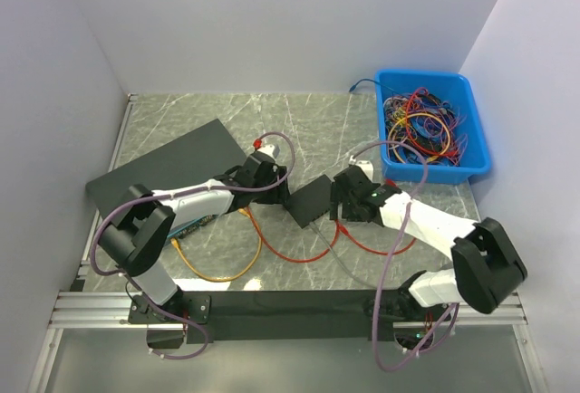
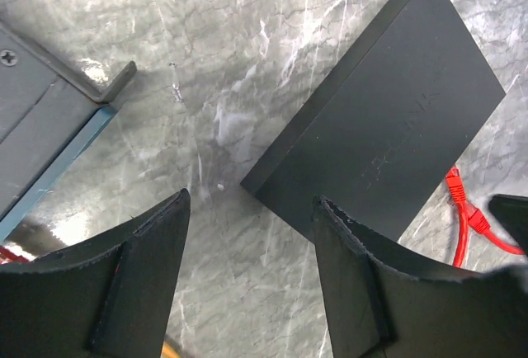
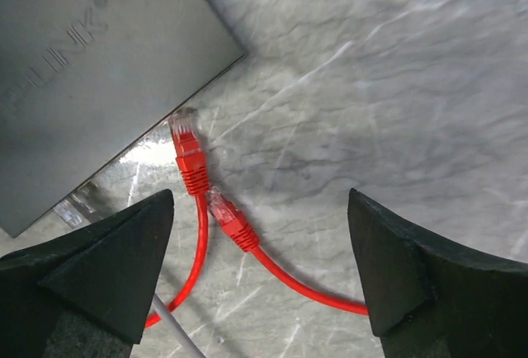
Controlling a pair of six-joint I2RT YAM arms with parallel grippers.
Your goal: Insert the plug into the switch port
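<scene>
Two robot arms reach over a grey marbled counter [image 1: 299, 121] toward a small black network switch [image 1: 313, 201].

The right arm [image 1: 426, 225] stretches in low from the right, with its wrist tipped down so the right jaws hang just above the counter beside the switch. These jaws stand wide apart and hold nothing. Two red plugs lie on the counter between them, closer to the left jaw. The first red plug [image 3: 186, 152] lies ahead of the jaws, its clear tip at or almost touching the switch's edge [image 3: 82, 69]. The second red plug [image 3: 228, 219] lies just behind it, nearer the jaws.

The left arm [image 1: 195, 201] comes in from the left, folded at the elbow. The left jaws are partly open, empty and aimed down at bare counter. The switch [image 2: 379, 119] sits ahead and to the right of them, not between them.

The step in hand appears to be picking up a plug. To do it well, the right jaws should centre over the first red plug's body and close across its sides, behind the clear tip. The plug then needs to stay level and square to a port. No view shows the ports, so which face carries them cannot be told. The switch looks light enough to slide, so the left jaws would do well to brace it.
</scene>
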